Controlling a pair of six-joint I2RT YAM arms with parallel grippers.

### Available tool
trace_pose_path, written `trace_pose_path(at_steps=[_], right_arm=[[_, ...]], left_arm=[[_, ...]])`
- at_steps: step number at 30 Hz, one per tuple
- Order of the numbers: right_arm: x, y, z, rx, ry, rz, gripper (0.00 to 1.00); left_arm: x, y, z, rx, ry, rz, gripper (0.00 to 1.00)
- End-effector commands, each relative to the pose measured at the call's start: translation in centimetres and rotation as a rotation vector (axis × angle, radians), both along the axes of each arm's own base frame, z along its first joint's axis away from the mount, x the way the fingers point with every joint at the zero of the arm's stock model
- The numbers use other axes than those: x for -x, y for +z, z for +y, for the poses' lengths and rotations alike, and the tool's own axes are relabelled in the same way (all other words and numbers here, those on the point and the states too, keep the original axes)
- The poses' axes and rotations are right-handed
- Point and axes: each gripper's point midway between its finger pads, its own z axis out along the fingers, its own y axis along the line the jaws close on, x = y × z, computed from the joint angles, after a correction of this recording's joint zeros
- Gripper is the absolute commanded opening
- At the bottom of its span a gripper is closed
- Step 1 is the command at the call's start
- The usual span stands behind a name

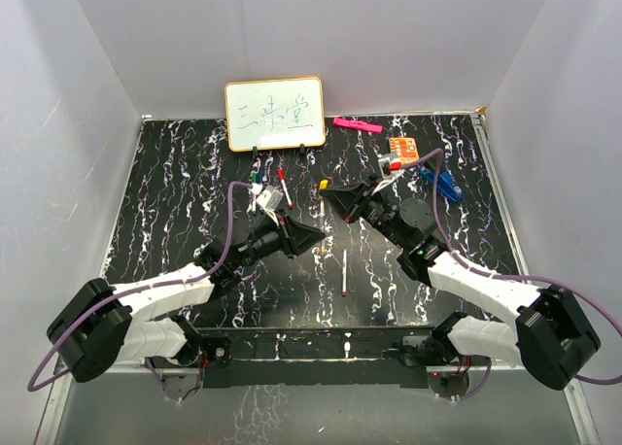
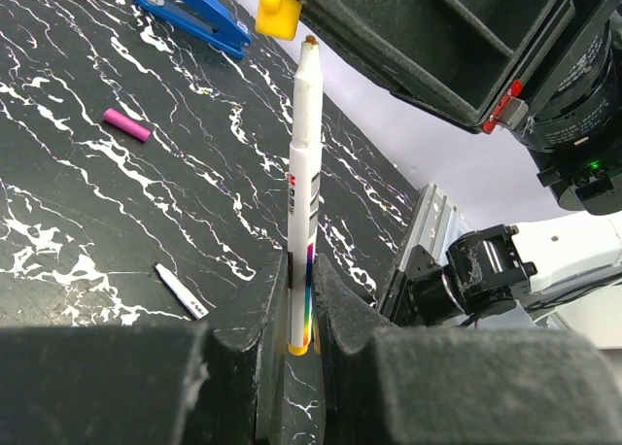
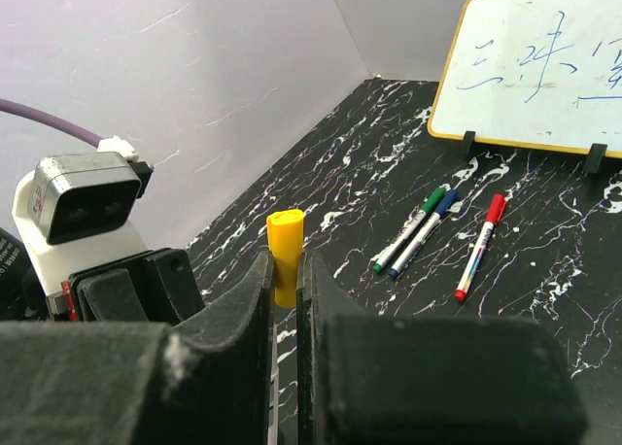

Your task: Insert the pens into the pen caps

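Note:
My left gripper is shut on the lower end of a white-barrelled pen, which stands upright with its bare tip just under a yellow pen cap. That cap is pinched in my shut right gripper. From above, the two grippers meet at mid table, the left gripper below the right gripper, with the yellow cap and the held pen between them. Tip and cap are close but apart. A pink cap and another uncapped pen lie on the table.
Three capped pens, green, blue and red, lie in front of a small whiteboard. A blue stapler, an orange item and a pink marker sit at the back right. White walls enclose the black marbled table.

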Motion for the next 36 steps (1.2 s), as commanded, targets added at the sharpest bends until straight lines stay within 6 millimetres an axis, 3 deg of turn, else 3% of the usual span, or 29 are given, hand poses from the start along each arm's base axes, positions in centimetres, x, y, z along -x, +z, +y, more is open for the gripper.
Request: trace_pose_path(at_steps=[1, 12, 36], right_arm=[[0.5, 2.5, 0.1, -0.02, 0.016, -0.069, 0.0], [0.5, 3.3, -0.3, -0.032, -0.003, -0.086, 0.0], [1.1, 2.4, -0.1, -0.007, 0.031, -0.058, 0.0]], left_arm=[[0.0, 2.0, -0.6, 0.031, -0.026, -0.053, 0.0], [0.0, 1.1, -0.8, 0.015, -0.031, -0.03, 0.0], [-0.4, 1.5, -0.4, 0.005, 0.001, -0.05, 0.0]])
